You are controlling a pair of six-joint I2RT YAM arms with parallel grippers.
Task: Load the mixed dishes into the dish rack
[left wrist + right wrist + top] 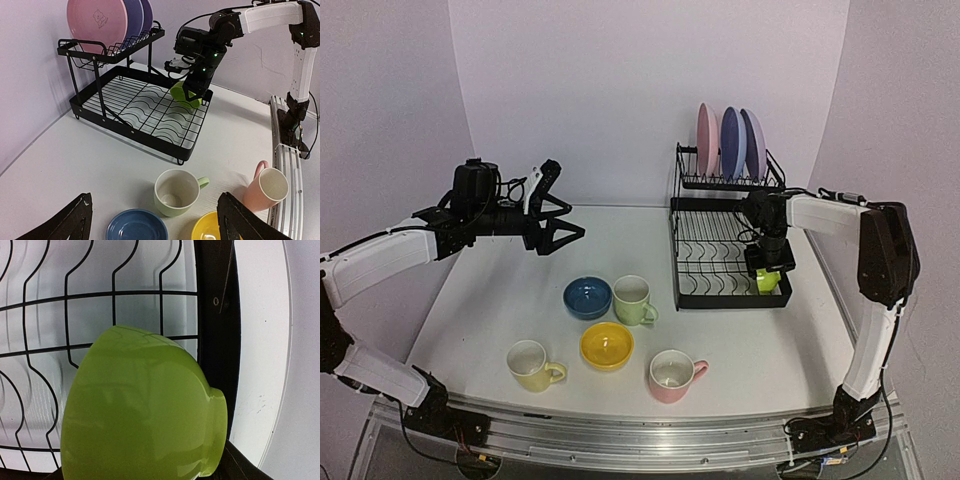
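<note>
The black wire dish rack (692,301) (131,132) stands at the back right, with pink (706,140), blue (731,142) and lilac (755,143) plates upright in its upper shelf. A green bowl (767,282) (184,96) (145,410) lies tilted on its side at the lower tray's near right corner. My right gripper (769,266) hangs right over it; one dark finger (242,465) shows beside the bowl's foot, and the grip itself is hidden. My left gripper (565,206) (155,197) hovers wide open above the table's left, holding nothing.
On the table in front of the rack stand a dark blue bowl (587,296) (136,227), a pale green mug (633,299) (175,192), a yellow bowl (606,345) (207,232), a yellow mug (530,364) and a pink mug (670,374) (267,187).
</note>
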